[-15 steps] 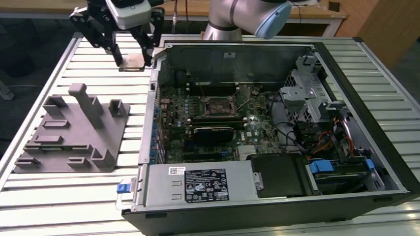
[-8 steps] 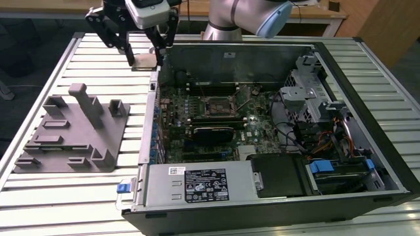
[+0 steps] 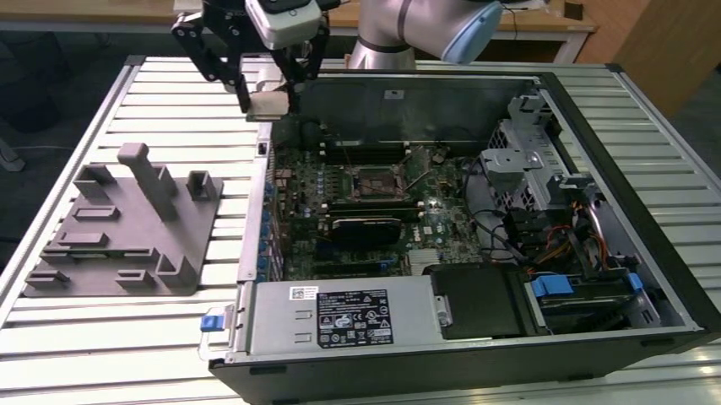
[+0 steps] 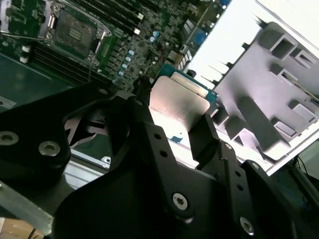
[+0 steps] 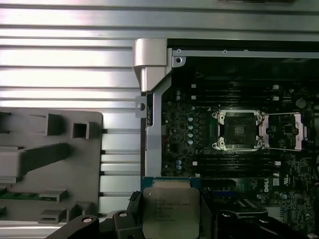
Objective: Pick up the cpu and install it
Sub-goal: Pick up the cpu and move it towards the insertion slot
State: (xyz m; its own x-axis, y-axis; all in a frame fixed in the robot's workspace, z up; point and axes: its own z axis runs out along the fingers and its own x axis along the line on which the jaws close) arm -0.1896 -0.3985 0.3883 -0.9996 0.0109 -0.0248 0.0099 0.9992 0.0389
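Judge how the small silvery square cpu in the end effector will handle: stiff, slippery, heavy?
Probably stiff: the small silvery square cpu shows no sag in the end effector. Its smooth metal top looks slippery. Likely light, being thin.

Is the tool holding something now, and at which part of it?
Yes. The tool holds the cpu, pinched at two opposite edges.
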